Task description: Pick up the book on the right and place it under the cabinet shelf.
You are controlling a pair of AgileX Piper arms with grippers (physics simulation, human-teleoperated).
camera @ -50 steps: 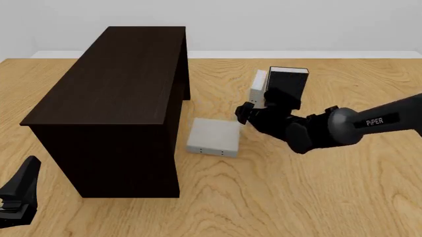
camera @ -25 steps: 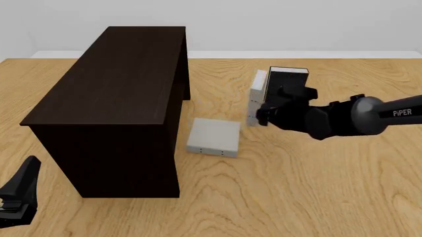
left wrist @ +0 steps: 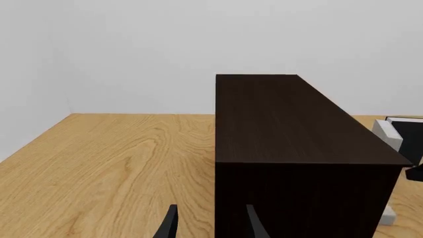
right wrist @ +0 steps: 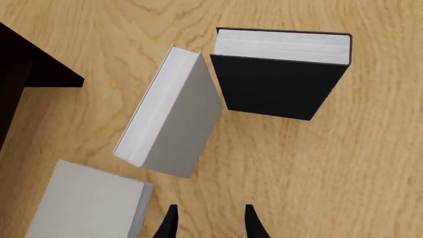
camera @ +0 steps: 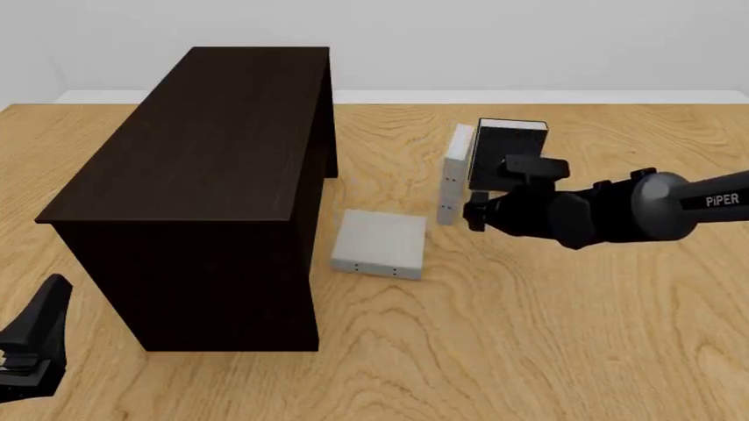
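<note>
The light grey book (camera: 377,243) lies flat on the table just right of the dark brown cabinet (camera: 199,158), apart from it, with tiny dark dots along its near edge. It also shows in the right wrist view (right wrist: 86,203). My right gripper (camera: 472,210) is open and empty, to the right of this book and in front of the standing books; its fingers (right wrist: 170,222) hold nothing. My left gripper (camera: 47,307) is open and empty at the near left, facing the cabinet's end (left wrist: 290,124).
A slimmer grey book (camera: 454,174) stands tilted behind my right gripper, and a black-covered book (camera: 510,153) stands just right of it. Both show in the right wrist view, grey (right wrist: 175,114) and black (right wrist: 278,82). A white wall (left wrist: 198,44) rises behind the table.
My right gripper has pulled back to the right, away from the flat grey book, and its arm has swung up and rightward. The books and the left arm have not moved.
</note>
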